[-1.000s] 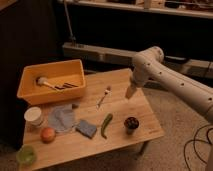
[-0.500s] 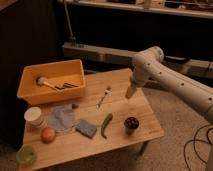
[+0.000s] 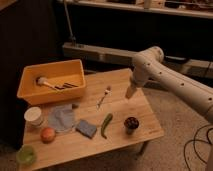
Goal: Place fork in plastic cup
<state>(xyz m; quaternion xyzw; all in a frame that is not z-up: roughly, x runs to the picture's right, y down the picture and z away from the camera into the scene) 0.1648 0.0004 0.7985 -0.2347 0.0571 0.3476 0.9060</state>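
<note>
The fork (image 3: 104, 96), with a pale head and a slim dark handle, lies on the wooden table (image 3: 120, 145) near its middle, just right of the yellow bin. My gripper (image 3: 130, 92) hangs on the white arm above the table's right part, a little right of the fork and apart from it. It points down, open, with nothing in it. A pale green see-through cup (image 3: 26, 155), which looks like the plastic cup, stands at the front left corner, far from the gripper.
A yellow bin (image 3: 30, 92) at the back left holds a pale-headed brush (image 3: 42, 81). A white cup (image 3: 34, 116), an orange fruit (image 3: 48, 134), a grey cloth (image 3: 62, 118), a blue sponge (image 3: 86, 128), a green pepper (image 3: 106, 125) and a dark cup (image 3: 131, 123) fill the front.
</note>
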